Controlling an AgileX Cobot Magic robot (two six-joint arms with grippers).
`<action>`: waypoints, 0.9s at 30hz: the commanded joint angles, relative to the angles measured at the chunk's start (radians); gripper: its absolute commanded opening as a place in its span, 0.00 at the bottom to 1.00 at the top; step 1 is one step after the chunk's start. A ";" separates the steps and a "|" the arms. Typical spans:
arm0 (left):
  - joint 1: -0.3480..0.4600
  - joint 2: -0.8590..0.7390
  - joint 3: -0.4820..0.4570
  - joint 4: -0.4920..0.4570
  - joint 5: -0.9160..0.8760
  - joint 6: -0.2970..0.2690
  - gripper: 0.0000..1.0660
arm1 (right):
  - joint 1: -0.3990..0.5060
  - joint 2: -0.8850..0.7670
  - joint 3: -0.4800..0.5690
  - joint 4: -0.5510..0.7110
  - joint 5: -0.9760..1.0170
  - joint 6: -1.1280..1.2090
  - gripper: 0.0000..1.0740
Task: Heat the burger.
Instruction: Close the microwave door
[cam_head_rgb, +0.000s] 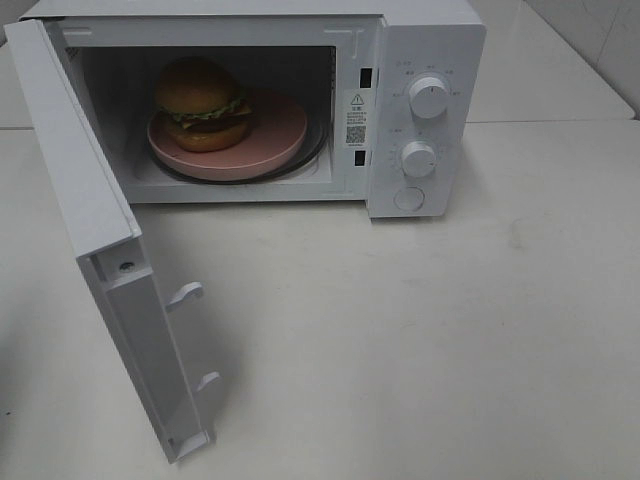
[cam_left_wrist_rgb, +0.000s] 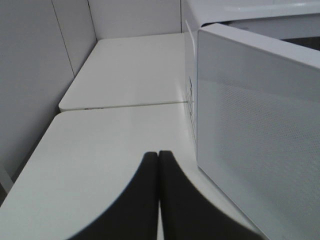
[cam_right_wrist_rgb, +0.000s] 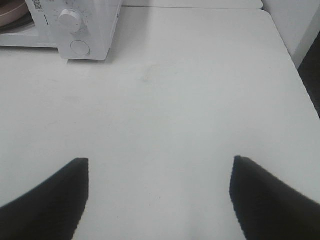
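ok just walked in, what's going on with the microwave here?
The burger sits on a pink plate inside the microwave, whose door stands wide open. The left gripper is shut on nothing, near the door's outer face and apparently not touching it. The right gripper is open and empty above the bare table. Closing the door looks like the next step.

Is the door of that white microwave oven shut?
No, the white microwave door stands wide open, showing the golden-brown burger on the round pink plate inside.
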 joint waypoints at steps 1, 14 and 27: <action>-0.006 -0.003 0.016 -0.008 -0.089 0.000 0.00 | -0.009 -0.027 0.001 0.001 -0.011 0.003 0.69; -0.006 0.202 0.016 0.048 -0.290 -0.020 0.00 | -0.009 -0.027 0.001 0.001 -0.011 0.003 0.69; -0.006 0.523 -0.019 0.321 -0.536 -0.279 0.00 | -0.009 -0.027 0.001 0.001 -0.011 0.003 0.69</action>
